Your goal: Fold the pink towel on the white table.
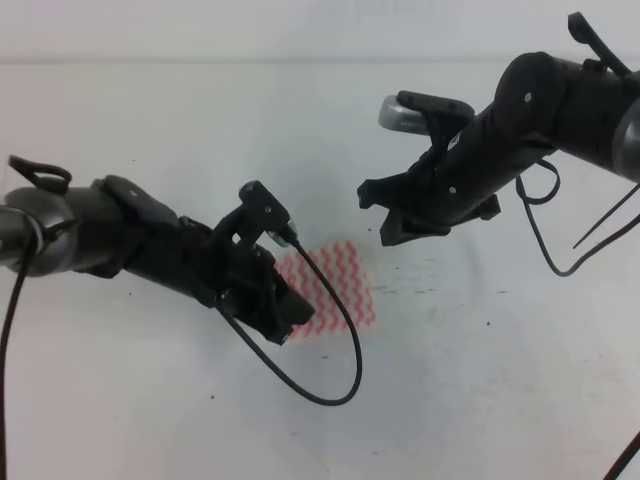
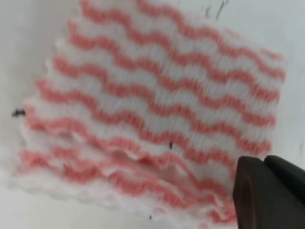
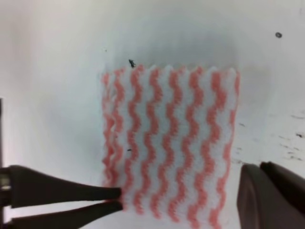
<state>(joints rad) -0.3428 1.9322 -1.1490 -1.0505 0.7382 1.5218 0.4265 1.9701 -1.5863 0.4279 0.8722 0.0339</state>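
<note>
One thin pink-and-white wavy-striped cloth towel point(image 1: 335, 285) lies on one large plain white table point(image 1: 480, 400), folded into several stacked layers. Two black robot arms reach over that table, each ending in one black gripper: the left gripper point(image 1: 285, 315) at the towel's left edge, the right gripper point(image 1: 385, 215) above the towel's upper right. Several tiny dark specks dot the table right of the towel

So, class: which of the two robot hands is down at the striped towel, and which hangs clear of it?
The left hand is at the pink towel, at its left edge. The right hand hangs above the white table, apart from the cloth.
</note>
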